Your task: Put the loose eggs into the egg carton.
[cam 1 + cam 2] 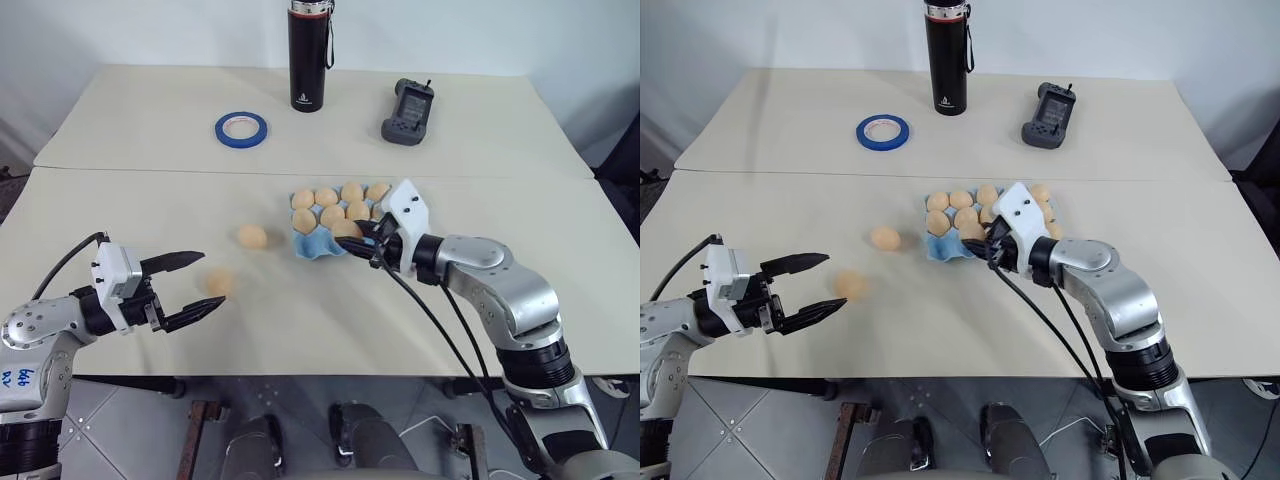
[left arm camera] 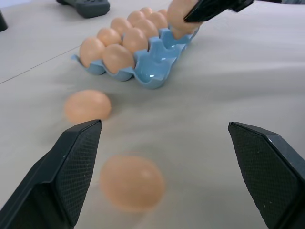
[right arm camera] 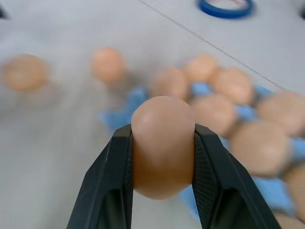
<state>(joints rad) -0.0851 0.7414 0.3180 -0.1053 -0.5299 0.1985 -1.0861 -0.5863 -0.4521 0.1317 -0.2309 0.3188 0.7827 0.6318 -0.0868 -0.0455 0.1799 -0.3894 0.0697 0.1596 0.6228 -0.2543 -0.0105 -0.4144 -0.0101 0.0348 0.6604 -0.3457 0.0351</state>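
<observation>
Leftmost, left gripper (image 1: 205,283): jaws wide, empty, level over the counter (image 1: 300,330). Two loose eggs (image 1: 219,282) (image 1: 252,236) on the counter, left of the egg carton (image 1: 312,246). Carton: light blue, mostly filled. Right gripper (image 3: 162,157): jaws clamped on one egg (image 3: 162,145), at the carton's near edge.

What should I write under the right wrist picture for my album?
The right pincer holds a brown egg above the blue egg carton.

Tan-brown eggs (image 1: 252,236); light blue carton (image 1: 312,246); blue tape ring (image 1: 241,127); black flask (image 1: 307,55); dark grey handset (image 1: 408,113); beige table (image 1: 150,110).
</observation>
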